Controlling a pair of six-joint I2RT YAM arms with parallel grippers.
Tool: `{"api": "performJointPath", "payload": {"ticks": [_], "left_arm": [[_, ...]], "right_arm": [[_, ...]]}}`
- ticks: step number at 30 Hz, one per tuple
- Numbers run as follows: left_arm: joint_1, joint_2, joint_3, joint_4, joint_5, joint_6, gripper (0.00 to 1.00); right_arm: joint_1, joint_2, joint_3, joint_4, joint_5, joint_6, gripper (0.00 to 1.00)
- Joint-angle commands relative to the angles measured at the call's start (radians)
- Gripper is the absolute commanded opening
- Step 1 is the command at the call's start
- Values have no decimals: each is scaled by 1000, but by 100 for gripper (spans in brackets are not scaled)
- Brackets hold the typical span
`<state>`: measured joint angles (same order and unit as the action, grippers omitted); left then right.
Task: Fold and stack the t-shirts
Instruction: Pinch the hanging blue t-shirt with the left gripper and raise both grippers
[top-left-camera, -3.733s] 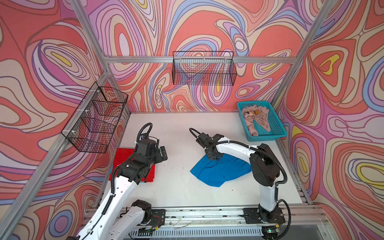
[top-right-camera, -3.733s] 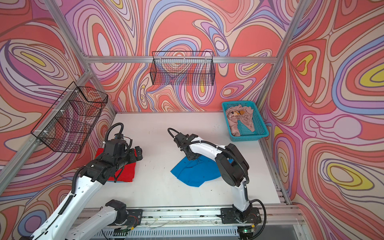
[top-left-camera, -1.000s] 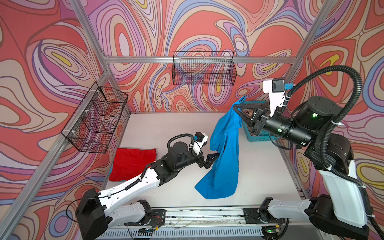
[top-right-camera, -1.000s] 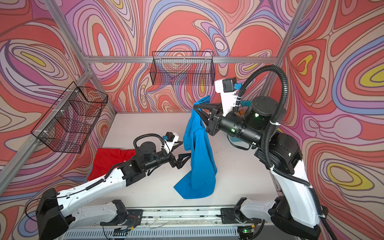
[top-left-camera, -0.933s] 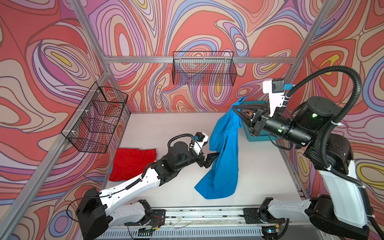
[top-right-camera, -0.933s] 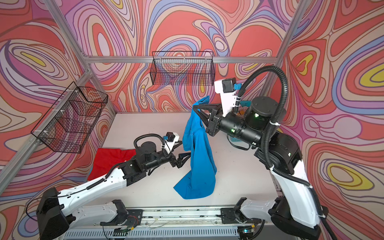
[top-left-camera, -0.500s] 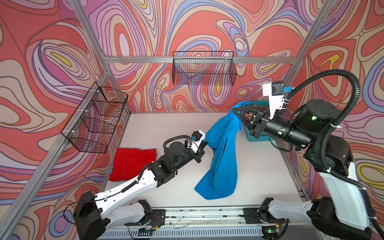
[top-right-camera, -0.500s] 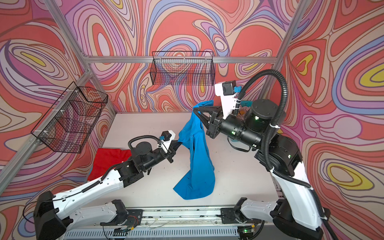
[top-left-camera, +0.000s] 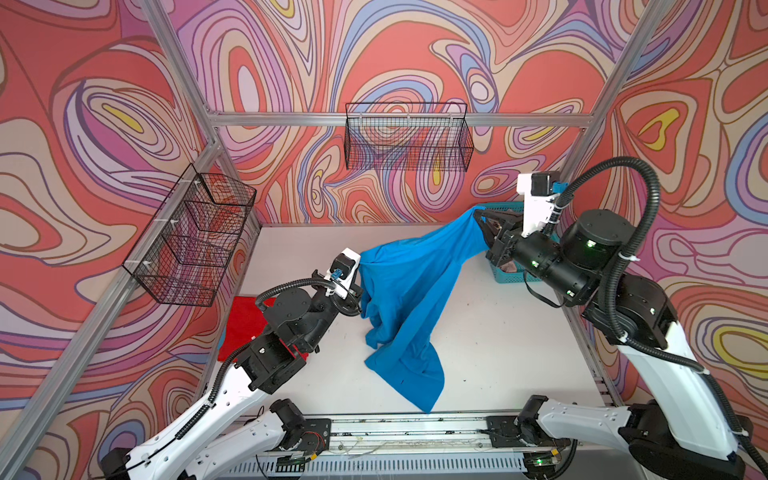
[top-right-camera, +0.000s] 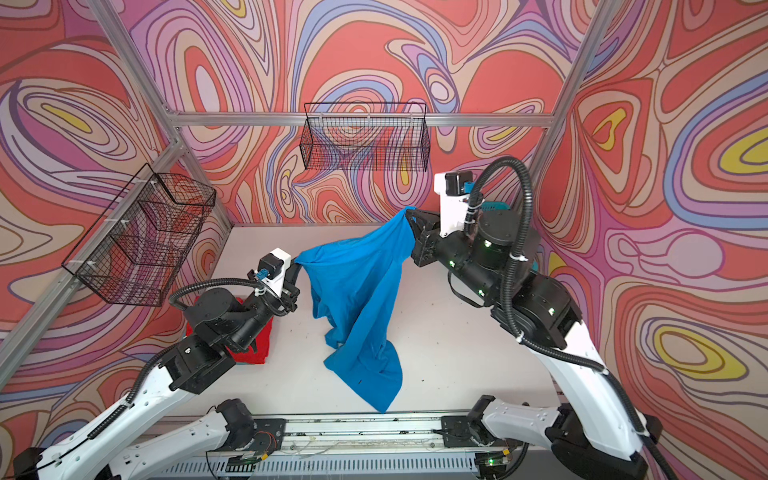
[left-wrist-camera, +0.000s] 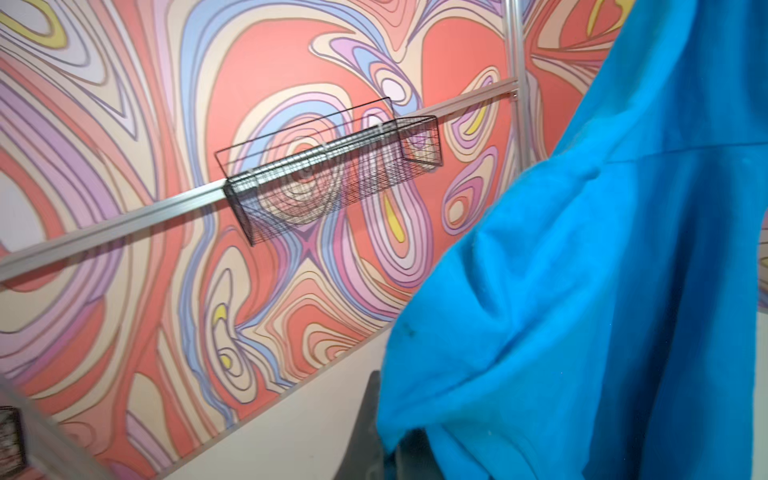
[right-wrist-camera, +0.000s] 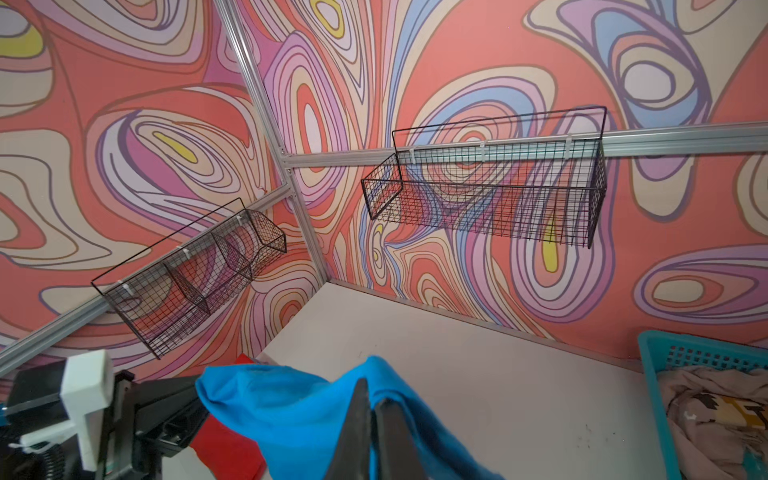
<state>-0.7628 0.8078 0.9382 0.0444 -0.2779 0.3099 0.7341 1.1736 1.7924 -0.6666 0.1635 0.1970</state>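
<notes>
Change: the left tool (top-left-camera: 360, 266) stood open beside the hanging blue tee (top-left-camera: 415, 299) a second ago. Now its jaws are closed on an upper edge of the tee, and it has drawn that edge out to its own side. The right tool (top-left-camera: 478, 215) keeps its jaws clamped on the other top corner and sits a bit lower than before. The right wrist view shows that pinch plainly: both fingers (right-wrist-camera: 357, 428) are together with blue cloth bunched around them. The left wrist view is blurred and cloth covers most of the jaws there, so that grip reads better in both top views.

Result: the tee no longer hangs as one narrow strip from a single point. Its top edge is stretched between the two tools, in the air over the middle of the tabletop (top-left-camera: 507, 340). The body drapes down in folds and the bottom end lies on the surface near the front rail. Which edge is held, shoulders or hem, cannot be told.

Meaning for the task: a two-point hold is in place, so the tee looks ready to be spread wider and laid flat. It is not folded yet. The red tee (top-left-camera: 243, 322) lies folded by the left wall, partly under the left arm, and is likely the stack base. The beige tee (right-wrist-camera: 715, 415) is crumpled in the basket (right-wrist-camera: 650, 374). Roughly one of three is done.
</notes>
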Motion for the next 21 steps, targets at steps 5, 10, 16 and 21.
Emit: {"api": "performJointPath", "payload": {"ticks": [5,10,16,21], "left_arm": [[53,24,187,-47,-170,205,0],[76,77,304,-28,-207,308,0],[76,131,505,-193,-241,247,0],[74,115,526,-452,-53,-35,0]], "right_arm": [[-60,171,105,153,-57,-43,0],[-312,357,310,234,-407,113,0],[-390,631,643,221,-609,229,0],[-397,461,224,415,-637,283,0]]}}
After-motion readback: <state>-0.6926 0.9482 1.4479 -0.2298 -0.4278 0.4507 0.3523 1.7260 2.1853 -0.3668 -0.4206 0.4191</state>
